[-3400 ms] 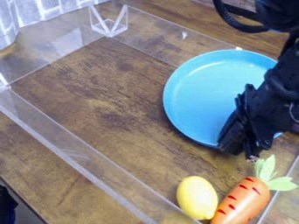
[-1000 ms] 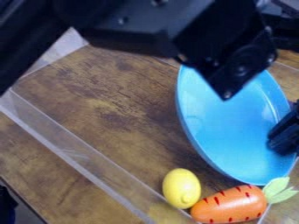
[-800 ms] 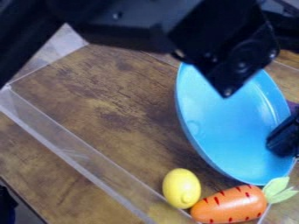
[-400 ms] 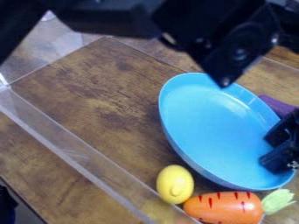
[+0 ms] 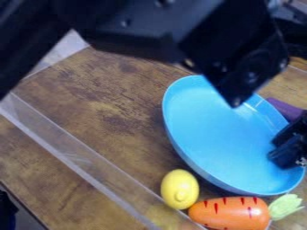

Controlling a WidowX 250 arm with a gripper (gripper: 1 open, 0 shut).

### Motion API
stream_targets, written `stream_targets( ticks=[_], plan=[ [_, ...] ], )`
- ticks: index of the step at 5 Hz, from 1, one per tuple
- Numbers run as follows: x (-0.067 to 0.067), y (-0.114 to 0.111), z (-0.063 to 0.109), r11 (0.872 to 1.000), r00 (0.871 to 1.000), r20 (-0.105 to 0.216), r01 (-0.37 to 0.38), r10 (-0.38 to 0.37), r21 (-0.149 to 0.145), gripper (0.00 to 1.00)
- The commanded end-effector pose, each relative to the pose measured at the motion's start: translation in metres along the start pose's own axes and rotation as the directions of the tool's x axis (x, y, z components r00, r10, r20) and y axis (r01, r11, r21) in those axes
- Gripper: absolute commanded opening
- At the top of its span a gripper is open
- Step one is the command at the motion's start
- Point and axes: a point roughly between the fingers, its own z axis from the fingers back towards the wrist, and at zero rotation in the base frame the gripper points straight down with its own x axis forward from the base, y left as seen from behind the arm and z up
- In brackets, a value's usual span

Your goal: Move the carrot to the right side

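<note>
Carrot (image 5: 231, 212) lies low; black arm (image 5: 168, 36) blocks the top.

Dark wooden tabletop (image 5: 114, 99) with visible grain, clear acrylic barrier (image 5: 72, 162) along its near edge, soft even light

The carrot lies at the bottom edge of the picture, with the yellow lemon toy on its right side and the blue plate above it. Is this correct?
Not quite. In the camera view the yellow lemon toy sits on the left side of the carrot, not the right. The rest holds: the carrot lies at the bottom edge, and the blue plate is above it.
</note>
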Motion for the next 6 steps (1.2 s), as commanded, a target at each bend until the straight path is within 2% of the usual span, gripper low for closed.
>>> stream_targets(
  ticks=[1,3,5,6],
  plan=[
    [0.002,0.009,-0.003,0.998,0.998,0.014,0.064,-0.063,-0.021,1.0],
    [0.003,-0.002,-0.004,0.992,0.993,-0.013,0.118,-0.119,-0.033,1.0],
    [0.004,-0.032,-0.003,0.982,0.982,-0.038,0.181,-0.183,-0.051,1.0],
    [-0.001,-0.047,-0.001,0.977,0.978,-0.042,0.204,-0.206,-0.058,1.0]
  ],
)
